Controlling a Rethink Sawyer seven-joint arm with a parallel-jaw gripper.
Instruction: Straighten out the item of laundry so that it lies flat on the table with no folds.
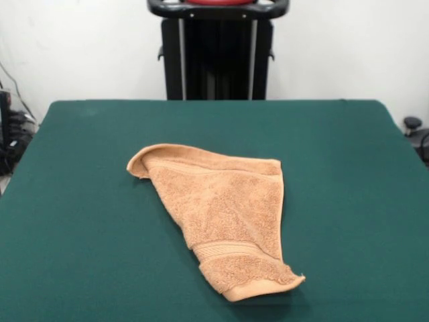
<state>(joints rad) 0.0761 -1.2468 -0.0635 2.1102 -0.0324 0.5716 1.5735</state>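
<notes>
A small orange-tan terry-cloth hand towel [224,218] is lying near the middle of the dark green felt-covered tabletop [74,201], slightly toward the camera side in the front view. It is forming a rough triangle, wide along its far edge and narrowing toward the near edge. Its far left corner is curling up and over itself, and a woven band is crossing the cloth close to the hemmed near end, whose tip is lifting a little. The black pedestal [218,57] is standing beyond the far edge. The pincer is not showing anywhere, so its state cannot be told.
</notes>
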